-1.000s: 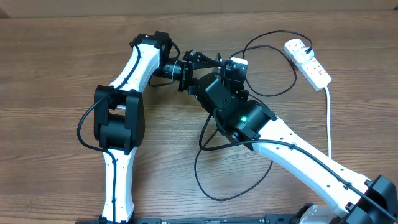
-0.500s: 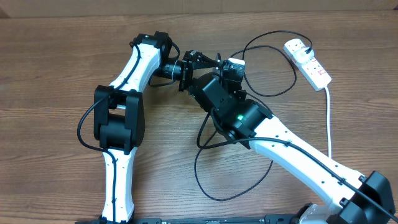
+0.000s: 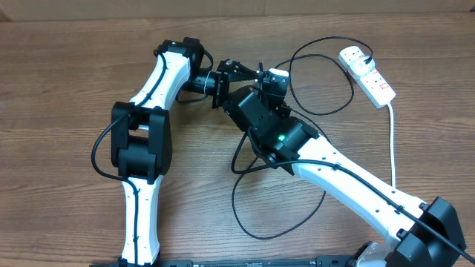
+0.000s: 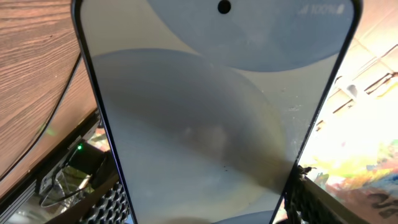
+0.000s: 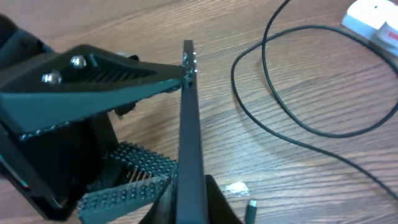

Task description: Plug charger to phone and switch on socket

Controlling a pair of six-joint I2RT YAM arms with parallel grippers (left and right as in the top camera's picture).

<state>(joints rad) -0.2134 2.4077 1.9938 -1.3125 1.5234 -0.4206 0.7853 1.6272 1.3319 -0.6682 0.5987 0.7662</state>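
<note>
Right now the left end effector (image 3: pixel 256 74) is clamped on the phone (image 4: pixel 211 124), ribbed pads pressing its two long edges, lit screen filling the left wrist view. From the right wrist view the phone shows edge-on, thin as a blade, apparently held clear of the wooden surface (image 3: pixel 59 89).

The right end effector (image 3: pixel 271 93) is crowded in just beside it, and it is nearly closed; dark shapes flank the phone's edge low in its own view, nothing clearer.

On handling, I'd judge the phone stiff, light and slick, with glass that won't forgive a hard squeeze or a drop. The long edges are the right place to grip, leaving the port end free, though the port itself isn't visible.

The charger (image 3: pixel 326 39) loops loosely across the surface: thin, floppy cable that will snag or drag if pulled by its middle. What looks like its connector tip (image 5: pixel 252 208) lies on the surface near the phone's lower end, ungripped. The hold belongs on the rigid tip, just behind the metal, not on the cord.

As for containers, there are none as such. The nearest thing is the socket (image 3: pixel 375 78), well apart at the far right, with the white plug (image 3: pixel 355 55) seated in an outlet. Its switch position is too small to read.
</note>
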